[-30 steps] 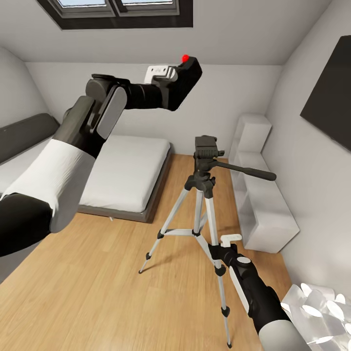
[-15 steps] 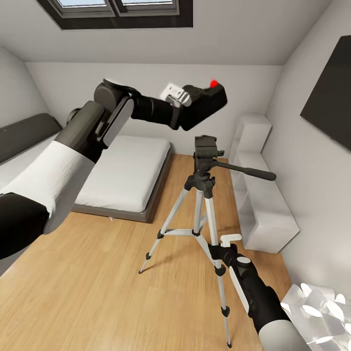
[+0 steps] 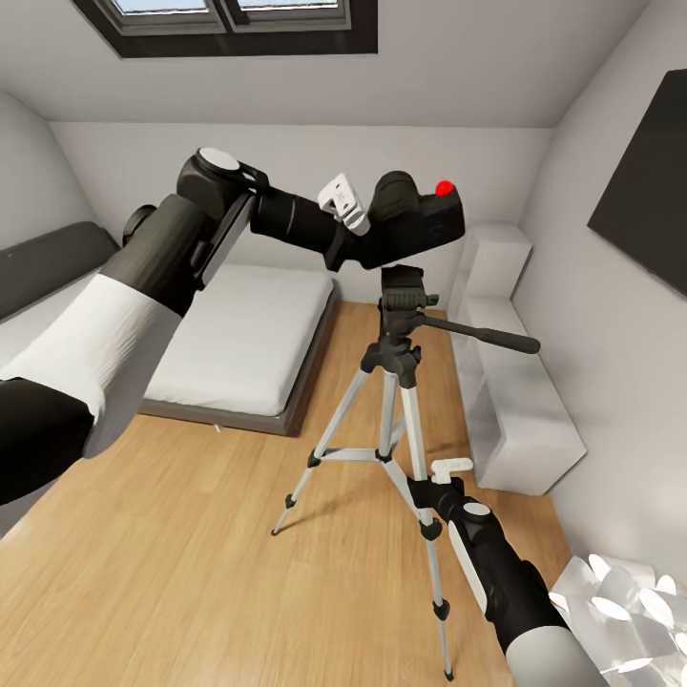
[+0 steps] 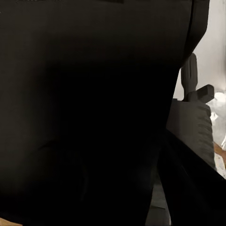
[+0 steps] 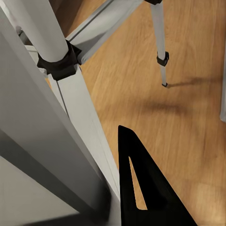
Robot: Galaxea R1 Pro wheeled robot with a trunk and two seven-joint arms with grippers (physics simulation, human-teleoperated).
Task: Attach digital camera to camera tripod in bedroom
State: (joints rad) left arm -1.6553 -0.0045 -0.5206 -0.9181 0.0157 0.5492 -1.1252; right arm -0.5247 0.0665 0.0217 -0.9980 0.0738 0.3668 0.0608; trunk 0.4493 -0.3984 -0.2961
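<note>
The digital camera [image 4: 84, 108] sits very close in front of the claw, a big dark body with no details visible. Just past its edge is the grey head of the camera tripod [image 4: 190, 120], before a white wall [image 4: 215, 42].

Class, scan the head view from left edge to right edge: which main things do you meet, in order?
bed → left gripper → digital camera → pan handle → white shelf unit → dark wall panel

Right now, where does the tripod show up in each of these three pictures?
Head view: the camera tripod stands mid-picture on the wood floor, under the digital camera.
Left wrist view: its black head at the edge, beside the dark camera body.
Right wrist view: pale legs close up.
Shared landmark: the wood floor.
</note>
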